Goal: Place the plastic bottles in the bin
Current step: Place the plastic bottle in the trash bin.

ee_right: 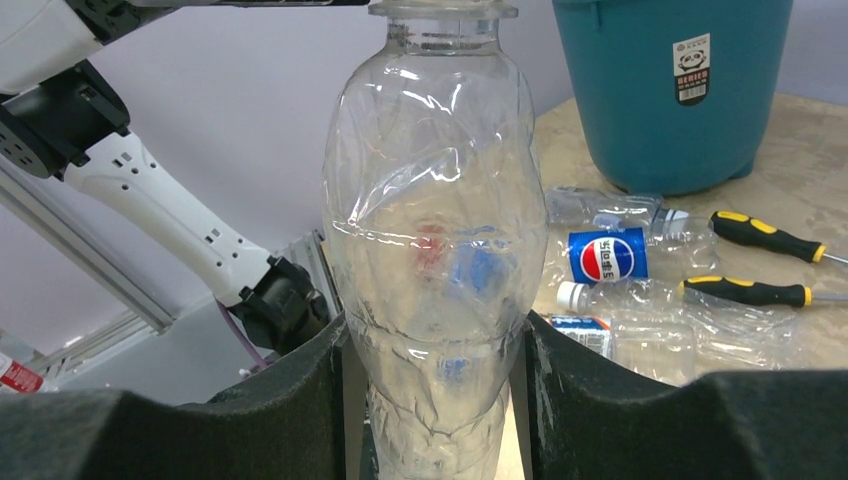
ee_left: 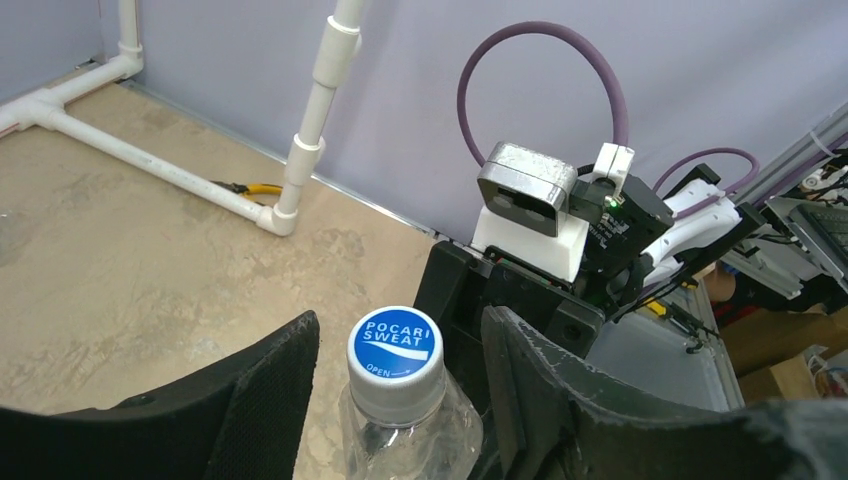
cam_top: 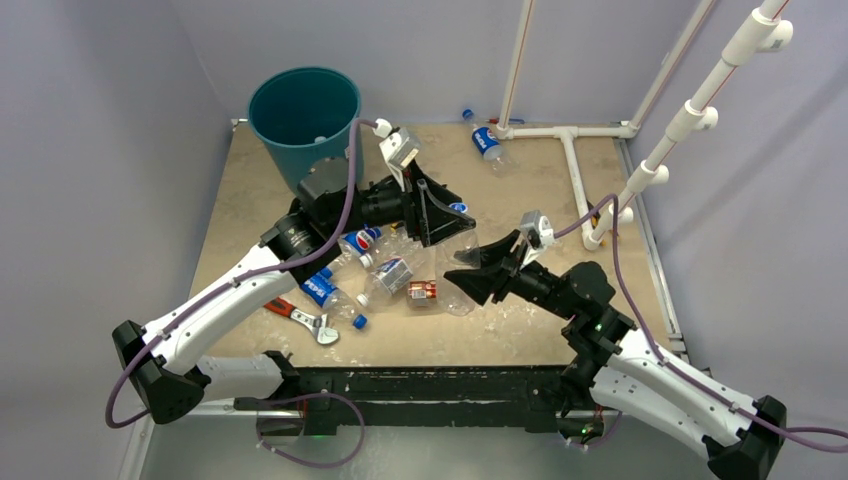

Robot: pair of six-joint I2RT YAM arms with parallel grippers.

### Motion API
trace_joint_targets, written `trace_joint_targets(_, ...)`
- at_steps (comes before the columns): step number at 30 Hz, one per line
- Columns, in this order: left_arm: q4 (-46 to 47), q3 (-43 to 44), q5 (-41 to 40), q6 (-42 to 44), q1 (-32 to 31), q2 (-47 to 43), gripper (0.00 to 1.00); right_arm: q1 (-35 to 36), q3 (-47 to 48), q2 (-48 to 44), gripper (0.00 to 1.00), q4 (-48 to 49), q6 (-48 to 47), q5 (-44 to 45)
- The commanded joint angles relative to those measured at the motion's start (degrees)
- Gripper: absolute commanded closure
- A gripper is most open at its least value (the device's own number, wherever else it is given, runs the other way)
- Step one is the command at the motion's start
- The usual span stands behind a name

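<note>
A big clear plastic bottle (cam_top: pixel 452 262) with a blue-and-white cap (ee_left: pixel 395 350) is held up between both arms. My right gripper (ee_right: pixel 435 345) is shut on its lower body, both pads pressed into the plastic. My left gripper (ee_left: pixel 400 330) straddles the cap and neck from the side; it is open, with a gap showing on each side of the cap. Several more plastic bottles (cam_top: pixel 365 265) lie in a heap under the left arm, and one with a Pepsi label (cam_top: pixel 487 143) lies at the back. The teal bin (cam_top: pixel 303 110) stands at the back left.
A red-handled wrench (cam_top: pixel 300 315) lies near the front left. Two yellow-and-black screwdrivers (ee_right: pixel 765 235) lie beside the heap, below the bin (ee_right: pixel 660 100). A white pipe frame (cam_top: pixel 572 150) runs along the back right corner.
</note>
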Motion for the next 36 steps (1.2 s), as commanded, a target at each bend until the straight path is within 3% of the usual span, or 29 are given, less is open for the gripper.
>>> trace_joint_targets(1,3.0,-0.26,2.15,-1.38,-0.28,-0.84,0.43,0.44,1.73,-0.03,0.63,1.99,-1.02,1.06)
trace_joint_targets(6,3.69,-1.69,2.6,-2.65,-0.27,-0.41,0.33,0.44,1.93,0.11,0.63,2.01,-0.93,1.69)
trace_joint_targets(10,3.57,-2.36,2.85,-2.85,-0.34,0.11,0.4,0.54,2.07,0.52,0.63,2.0,-1.0,1.79)
trace_joint_targets(14,3.53,-2.41,3.2,-2.7,-0.34,0.45,0.6,0.52,1.99,0.79,0.63,2.28,-1.02,1.87)
trace_joint_targets(18,3.69,-2.46,2.92,-2.52,-0.34,0.24,0.89,0.52,1.89,1.15,0.63,1.82,-0.72,2.19)
trace_joint_targets(19,3.58,-2.44,2.61,-2.4,-0.34,0.16,1.0,0.52,1.96,1.38,0.6,1.41,-0.53,2.23)
trace_joint_targets(22,2.29,-2.31,-0.49,-1.01,-0.36,-0.75,1.0,0.52,2.06,1.47,0.19,0.29,0.61,2.05)
trace_joint_targets(24,1.08,-2.11,-5.06,0.52,-0.35,-2.17,1.0,0.52,1.81,-0.06,0.02,-0.15,1.75,2.21)
trace_joint_targets(27,-2.73,-0.44,-14.01,4.72,-0.31,-4.92,1.0,0.52,1.68,-3.53,0.01,-2.18,3.02,4.36)
trace_joint_targets(31,-4.29,1.27,-33.08,13.65,-0.28,-9.33,1.0,0.52,0.78,-8.81,0.01,-7.53,3.71,9.16)
trace_joint_targets(36,4.27,2.99,-51.19,25.86,-0.27,-10.93,1.0,0.52,-2.83,-13.35,0.01,-11.83,4.28,15.04)
